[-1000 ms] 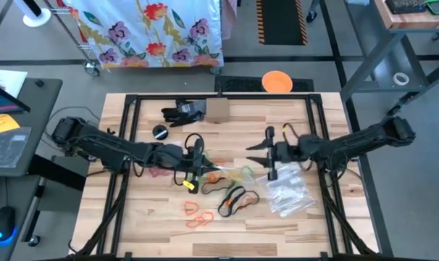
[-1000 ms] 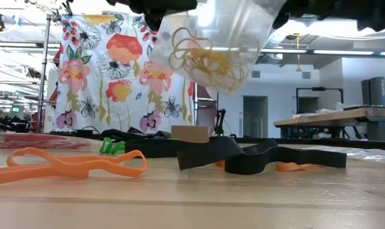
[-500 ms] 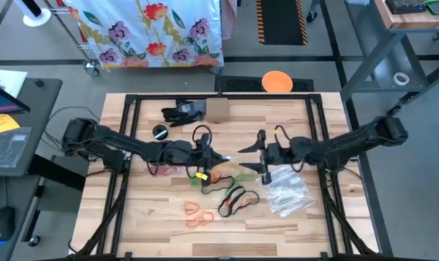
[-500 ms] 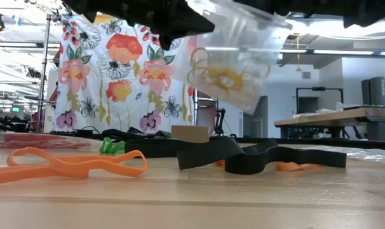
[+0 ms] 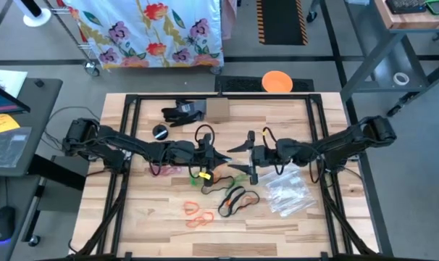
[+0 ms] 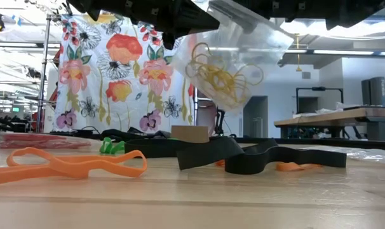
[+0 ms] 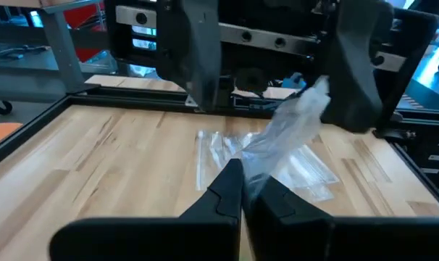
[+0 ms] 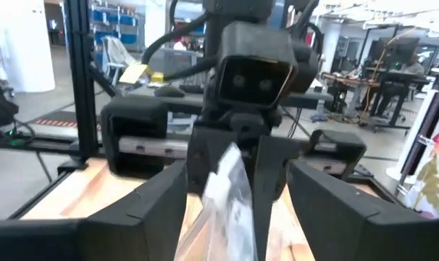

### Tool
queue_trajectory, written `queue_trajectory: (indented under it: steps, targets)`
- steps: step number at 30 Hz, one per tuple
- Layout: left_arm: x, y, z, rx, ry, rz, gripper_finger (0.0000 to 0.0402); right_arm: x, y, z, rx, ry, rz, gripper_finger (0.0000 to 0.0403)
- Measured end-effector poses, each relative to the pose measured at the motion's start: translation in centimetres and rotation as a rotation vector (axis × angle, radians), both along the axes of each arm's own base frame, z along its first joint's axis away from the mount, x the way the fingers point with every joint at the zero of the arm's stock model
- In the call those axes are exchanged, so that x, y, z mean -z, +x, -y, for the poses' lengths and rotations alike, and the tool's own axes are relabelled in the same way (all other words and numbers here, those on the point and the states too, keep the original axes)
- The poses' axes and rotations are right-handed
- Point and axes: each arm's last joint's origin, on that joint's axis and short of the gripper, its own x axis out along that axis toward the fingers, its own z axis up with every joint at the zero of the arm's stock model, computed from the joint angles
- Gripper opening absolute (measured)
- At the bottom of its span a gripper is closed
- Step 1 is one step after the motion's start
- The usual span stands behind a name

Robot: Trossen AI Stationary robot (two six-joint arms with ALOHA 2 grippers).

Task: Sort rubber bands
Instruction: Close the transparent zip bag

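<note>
Grippers meet nose to nose over the middle of the light wooden slatted table (image 5: pixel 292 116); the left gripper (image 5: pixel 221 161) has its two dark fingers pinched tight on the edge of a clear plastic zip bag (image 6: pixel 234 54), which hangs above the tabletop with a tangle of thin yellow rubber bands (image 6: pixel 223 75) inside it; in the left wrist view the same bag (image 7: pixel 288 130) rises from the closed fingertips (image 7: pixel 232 177) toward the other arm. Facing it from the 3 o'clock side, the right gripper (image 5: pixel 243 160) stands with its jaws spread wide on either side of the bag's far end, and whether they touch the plastic cannot be told; the right wrist view shows the bag (image 8: pixel 230 192) between its two broad dark fingers (image 8: pixel 151 206).

On the table below lie the loose bands: a pair of orange rubber loops (image 5: pixel 198 214) at 7 o'clock from the grippers, seen as a long flat orange band (image 6: pixel 72 165) in the low view; wide black rubber bands (image 5: pixel 236 199) at 6 o'clock, just under the grippers; a small green band (image 6: pixel 111 147) behind the orange one in the low view; a heap of empty clear plastic bags (image 5: pixel 288 194) at 5 o'clock; a small brown cardboard box (image 5: pixel 216 110) at 12 o'clock near the far edge, with a black glove-like object (image 5: pixel 182 111) just beside it at its 9 o'clock.
</note>
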Motion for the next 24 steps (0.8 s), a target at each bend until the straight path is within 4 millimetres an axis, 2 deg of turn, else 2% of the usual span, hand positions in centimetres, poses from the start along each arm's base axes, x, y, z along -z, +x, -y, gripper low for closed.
queue_trajectory:
  steps: [6, 17, 24]
  targets:
    - [-0.01, -0.01, -0.01, -0.004, -0.016, 0.001, 0.0, -0.16, -0.17, -0.25, 0.015, -0.018, 0.0, 0.0192]
    - [0.0, -0.01, 0.0, -0.004, -0.015, 0.0, 0.0, -0.14, -0.17, -0.21, 0.035, -0.022, -0.004, 0.0076]
    - [0.0, -0.01, 0.0, -0.004, -0.015, 0.001, 0.0, 0.05, -0.2, -0.42, 0.027, -0.026, -0.024, 0.0058]
